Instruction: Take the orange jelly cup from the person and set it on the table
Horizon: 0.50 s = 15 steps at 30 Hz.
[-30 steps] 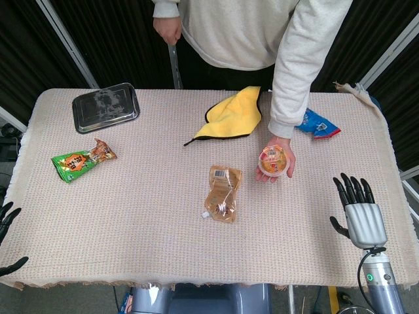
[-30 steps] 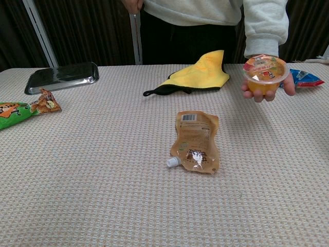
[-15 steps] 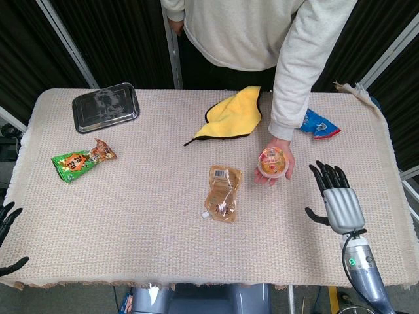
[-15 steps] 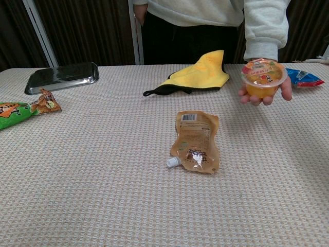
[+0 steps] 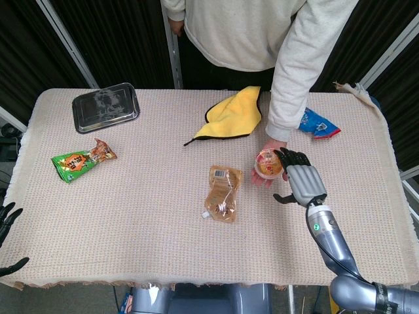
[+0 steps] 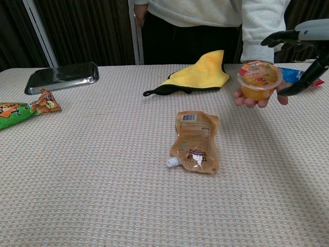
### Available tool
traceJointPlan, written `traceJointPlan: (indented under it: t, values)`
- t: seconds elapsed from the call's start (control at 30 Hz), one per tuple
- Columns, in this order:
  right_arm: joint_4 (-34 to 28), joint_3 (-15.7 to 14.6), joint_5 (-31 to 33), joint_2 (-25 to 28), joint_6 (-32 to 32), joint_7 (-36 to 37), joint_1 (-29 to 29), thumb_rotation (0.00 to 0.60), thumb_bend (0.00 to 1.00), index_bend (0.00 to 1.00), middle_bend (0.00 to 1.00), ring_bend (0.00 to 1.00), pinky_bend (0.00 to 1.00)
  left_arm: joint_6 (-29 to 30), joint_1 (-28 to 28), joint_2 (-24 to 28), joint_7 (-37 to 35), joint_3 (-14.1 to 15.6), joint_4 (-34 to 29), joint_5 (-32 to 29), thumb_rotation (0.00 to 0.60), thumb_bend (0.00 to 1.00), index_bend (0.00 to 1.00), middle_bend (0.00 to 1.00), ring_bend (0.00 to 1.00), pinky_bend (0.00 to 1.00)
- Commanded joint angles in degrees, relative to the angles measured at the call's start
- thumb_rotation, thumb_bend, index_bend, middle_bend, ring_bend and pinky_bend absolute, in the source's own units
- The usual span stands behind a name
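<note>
At the near left corner of the head view, the left hand (image 5: pixel 8 222) is showing only as a few dark fingers parted over the edge, holding nothing; the chest view is not catching it at all. Farther in, a tan spouted pouch (image 5: pixel 223 193) is lying flat on the woven surface (image 5: pixel 131 196). Beyond it to the right, the right hand (image 5: pixel 301 182) is hovering with its fingers (image 6: pixel 281 37) spread wide and empty, just beside the orange jelly cup (image 6: pixel 259 80), which is sitting in the person's hand (image 6: pixel 257 98) above the surface. The chest view is showing a gap between fingers and cup; the head view is making them look nearly touching. Farther back, a yellow cloth (image 5: pixel 234 113) is lying, with a blue packet (image 5: pixel 317 123) to its right.
</note>
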Motion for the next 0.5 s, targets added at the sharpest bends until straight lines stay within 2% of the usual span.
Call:
traceJointPlan:
  t: [0.03, 0.5]
  values:
    - [2.1, 1.5, 6.4, -2.6, 0.5, -4.1, 4.8, 0.600, 0.13, 0.00, 0.00, 0.00, 0.00, -0.1, -0.1, 0.1, -0.1, 0.0, 0.0, 0.0, 0.600, 0.00, 0.02, 0.00, 0.00, 0.00]
    - [9.9, 0.1, 15.7, -7.1, 1.5, -8.8, 12.1, 0.600, 0.13, 0.00, 0.00, 0.00, 0.00, -0.5, -0.2, 0.4, -1.0, 0.2, -0.2, -0.1, 0.600, 0.00, 0.02, 0.00, 0.00, 0.00]
